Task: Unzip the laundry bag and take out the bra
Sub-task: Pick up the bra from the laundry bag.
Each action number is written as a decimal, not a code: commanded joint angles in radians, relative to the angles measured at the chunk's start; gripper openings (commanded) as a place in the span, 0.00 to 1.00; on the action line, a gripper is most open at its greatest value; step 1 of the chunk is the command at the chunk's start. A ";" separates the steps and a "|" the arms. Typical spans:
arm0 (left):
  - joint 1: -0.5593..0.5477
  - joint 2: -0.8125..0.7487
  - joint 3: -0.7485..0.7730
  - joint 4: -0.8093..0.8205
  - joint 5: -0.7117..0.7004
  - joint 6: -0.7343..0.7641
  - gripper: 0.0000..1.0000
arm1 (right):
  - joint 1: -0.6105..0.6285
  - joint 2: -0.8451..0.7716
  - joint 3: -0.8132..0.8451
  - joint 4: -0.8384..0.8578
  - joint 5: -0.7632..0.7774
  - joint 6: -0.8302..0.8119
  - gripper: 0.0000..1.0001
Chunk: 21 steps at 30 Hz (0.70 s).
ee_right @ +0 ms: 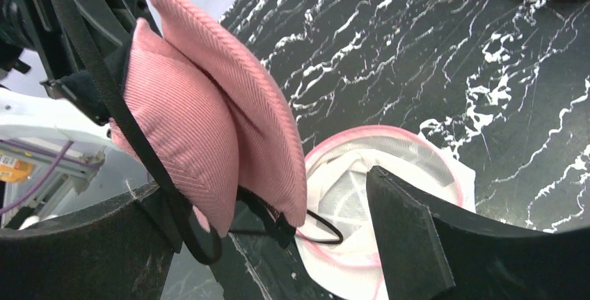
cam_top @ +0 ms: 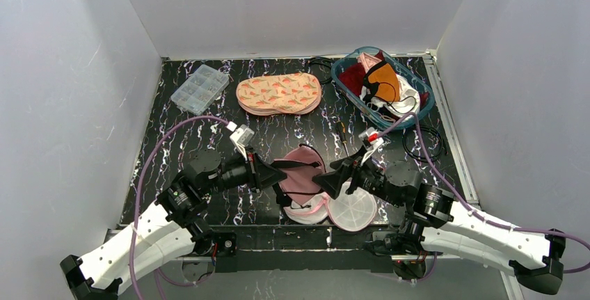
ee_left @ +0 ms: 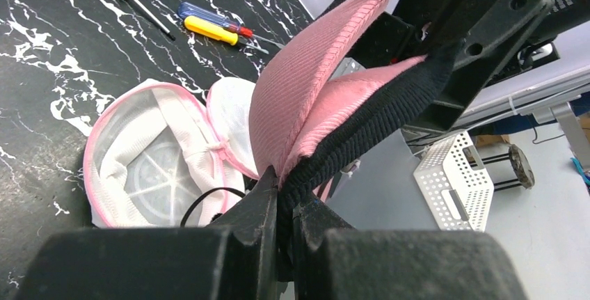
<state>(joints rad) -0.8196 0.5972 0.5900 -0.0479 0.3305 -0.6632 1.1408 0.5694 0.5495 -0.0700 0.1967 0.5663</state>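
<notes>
"Top external view first. Where does the garment stand?"

"The pink ribbed bra with black banding (cam_top: 300, 168) is lifted off the black white-veined tabletop (cam_top: 209, 122), near the middle of the near edge. It hangs folded, cups together, between the two arms."

"And the left gripper (cam_top: 275, 175)?"

"Clamped on the bra. The left wrist view shows both fingers pressed tight on the black band, with the pink cups rising away from them."

"Right gripper (cam_top: 328, 182)?"

"Jaws spread wide, holding nothing. In its wrist view the cups hang between the two fingers. Whether either finger touches the fabric I cannot tell."

"The bag?"

"The round white mesh laundry bag with pink trim (cam_top: 351, 209) lies open on the table beneath the bra, at the near edge. A thin black strap (ee_right: 316, 225) trails from the bra down to the bag's opening."

"Other items?"

"Far left, a clear plastic compartment box (cam_top: 199, 88). Far centre, a peach carrot-print fabric piece (cam_top: 278, 93). Far right, a teal basket (cam_top: 342, 77) of mixed garments. A black-and-yellow screwdriver (cam_top: 341, 133) lies right of centre, and a coiled black cable (cam_top: 431, 143) sits by the right edge."
</notes>
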 commanded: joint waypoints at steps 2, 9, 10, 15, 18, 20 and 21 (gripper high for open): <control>0.004 -0.032 0.042 0.065 0.065 -0.003 0.00 | 0.000 0.003 0.021 0.147 -0.002 -0.009 0.99; 0.004 -0.007 0.052 0.111 0.094 -0.016 0.00 | 0.000 0.069 0.023 0.239 -0.116 0.000 0.99; 0.004 -0.005 0.053 0.111 0.096 -0.016 0.00 | -0.001 0.067 0.021 0.247 -0.120 0.002 0.99; 0.004 -0.005 0.053 0.111 0.086 -0.015 0.00 | 0.000 0.053 0.016 0.292 -0.159 0.019 0.82; 0.004 -0.005 0.044 0.109 0.068 -0.009 0.00 | 0.000 0.048 0.014 0.315 -0.187 0.035 0.58; 0.004 -0.010 0.029 0.106 0.038 -0.013 0.00 | 0.000 0.044 0.010 0.333 -0.191 0.045 0.43; 0.004 -0.012 0.022 0.109 0.029 -0.019 0.00 | 0.000 0.046 0.011 0.335 -0.216 0.046 0.36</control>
<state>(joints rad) -0.8196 0.5964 0.6048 0.0299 0.3836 -0.6746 1.1408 0.6292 0.5495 0.1646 0.0418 0.5953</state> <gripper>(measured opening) 0.034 0.470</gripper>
